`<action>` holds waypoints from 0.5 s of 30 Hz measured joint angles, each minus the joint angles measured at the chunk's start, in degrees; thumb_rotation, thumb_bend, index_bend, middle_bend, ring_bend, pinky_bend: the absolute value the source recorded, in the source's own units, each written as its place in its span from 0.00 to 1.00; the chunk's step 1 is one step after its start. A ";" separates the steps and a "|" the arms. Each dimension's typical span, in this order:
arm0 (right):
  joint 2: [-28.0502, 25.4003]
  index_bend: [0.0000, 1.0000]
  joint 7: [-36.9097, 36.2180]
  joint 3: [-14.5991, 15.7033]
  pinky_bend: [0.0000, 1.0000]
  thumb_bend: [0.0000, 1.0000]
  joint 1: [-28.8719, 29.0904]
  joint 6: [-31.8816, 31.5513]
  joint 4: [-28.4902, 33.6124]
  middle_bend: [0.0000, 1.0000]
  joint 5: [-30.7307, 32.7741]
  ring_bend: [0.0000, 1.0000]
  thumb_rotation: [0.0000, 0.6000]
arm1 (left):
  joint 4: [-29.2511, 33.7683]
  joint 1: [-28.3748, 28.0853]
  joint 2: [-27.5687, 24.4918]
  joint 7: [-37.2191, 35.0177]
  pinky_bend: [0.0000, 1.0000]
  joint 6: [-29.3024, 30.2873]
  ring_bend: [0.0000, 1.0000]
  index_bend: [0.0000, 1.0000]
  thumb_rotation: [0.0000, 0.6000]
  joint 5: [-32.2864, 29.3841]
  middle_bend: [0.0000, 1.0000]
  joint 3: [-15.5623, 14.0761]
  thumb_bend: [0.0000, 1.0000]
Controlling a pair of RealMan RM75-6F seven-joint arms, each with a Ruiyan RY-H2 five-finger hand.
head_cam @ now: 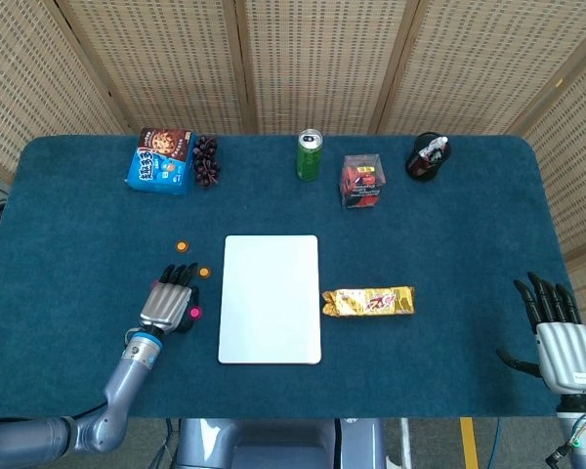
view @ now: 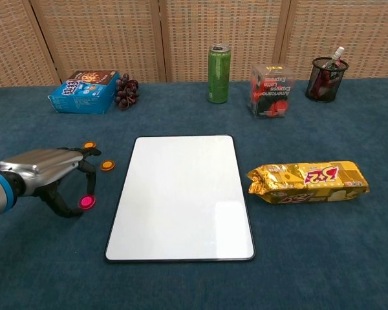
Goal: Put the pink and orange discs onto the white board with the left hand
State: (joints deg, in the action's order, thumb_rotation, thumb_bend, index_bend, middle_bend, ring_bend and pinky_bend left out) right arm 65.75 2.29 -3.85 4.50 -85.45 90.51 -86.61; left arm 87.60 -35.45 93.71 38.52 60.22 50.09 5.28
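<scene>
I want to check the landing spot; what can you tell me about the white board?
The white board is a flat, smooth rectangle with rounded corners and a thin dark rim. It lies flat on the blue tablecloth at the middle, long side running away from the robot. Nothing rests on it. The discs lie off its left edge, the gold snack pack off its right.
</scene>
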 measured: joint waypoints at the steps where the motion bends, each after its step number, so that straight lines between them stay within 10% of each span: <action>1: -0.02 0.00 -0.03 0.01 0.00 0.00 0.00 0.02 0.03 0.00 0.00 0.00 1.00 | 0.21 -0.06 -0.05 0.00 0.00 0.14 0.00 0.57 1.00 0.05 0.00 0.01 0.34; 15: -0.18 0.00 -0.27 0.02 0.00 0.00 0.05 0.35 0.19 0.00 0.31 0.00 1.00 | 4.85 -4.50 1.53 1.91 0.00 -1.00 0.00 0.57 1.00 -2.21 0.00 2.96 0.34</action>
State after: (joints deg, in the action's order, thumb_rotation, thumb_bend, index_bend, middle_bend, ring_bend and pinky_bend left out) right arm 65.57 2.02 -3.83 4.55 -85.10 90.70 -86.30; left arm 92.44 -39.94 95.24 40.43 59.22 47.88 8.24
